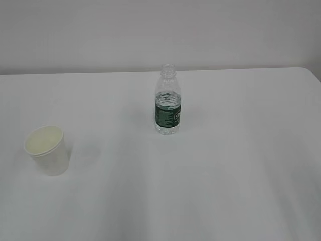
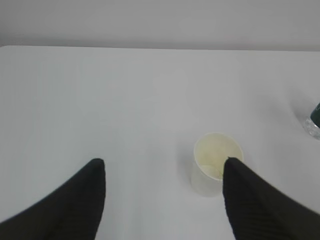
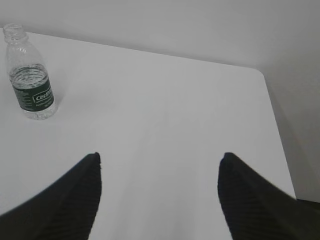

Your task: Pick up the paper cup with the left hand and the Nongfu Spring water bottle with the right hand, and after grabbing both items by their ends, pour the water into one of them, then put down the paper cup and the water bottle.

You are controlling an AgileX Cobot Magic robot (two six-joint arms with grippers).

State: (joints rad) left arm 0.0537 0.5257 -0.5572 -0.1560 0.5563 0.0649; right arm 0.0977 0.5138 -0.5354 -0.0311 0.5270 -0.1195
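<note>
We find both claws wide and empty. The paper cup (image 2: 216, 165) stands upright just far-right of the left claw (image 2: 165, 172); the Cestbon water bottle (image 3: 31, 75) stands upright, far-left of the right claw (image 3: 160, 170).

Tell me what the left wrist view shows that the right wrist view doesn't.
Only the left wrist view shows the paper cup, upright on the table, just behind the open left end effector near its right fingertip. Only the right wrist view shows the whole water bottle, capless and upright, the table's far corner, and the open right end effector. Both share the white table, and the bottle's edge shows in the left view.
</note>
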